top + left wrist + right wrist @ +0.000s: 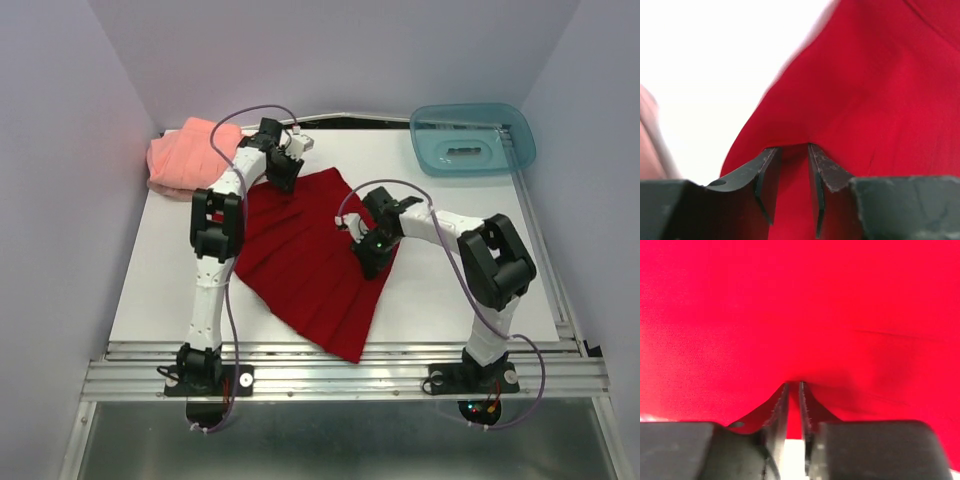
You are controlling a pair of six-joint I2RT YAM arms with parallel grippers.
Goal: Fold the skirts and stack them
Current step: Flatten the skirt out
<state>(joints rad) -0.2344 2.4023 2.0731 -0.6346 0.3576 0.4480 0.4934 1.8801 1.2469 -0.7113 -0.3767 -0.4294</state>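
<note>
- On the white bench point(450, 290), near its middle, I see the red skirt point(310, 260) lying spread out, its pleats fanning wide toward the near edge and its point aimed between the two arm bases.
- At the skirt's far left corner, my left arm point(215, 240) reaches in. The left jaws are opening, letting go of the cloth there: the left wrist view shows a fold of red fabric between the two tips, which stand a little apart around it, with bare bench beyond on the left.
- At the skirt's right edge, my right arm point(450, 225) bends in from the right. The right jaws are pressed almost together on a thin ridge of the same red fabric, and red fills nearly all of that wrist view.
- The pink skirt point(185, 158) sits rumpled in a heap at the far left corner of the bench, just beside the left arm's wrist. Neither pair of jaws holds it. I cannot tell whether it touches the red one, because the arm hides the gap.
- A teal tray point(470, 140) stands at the far right corner, well apart from both skirts.
</note>
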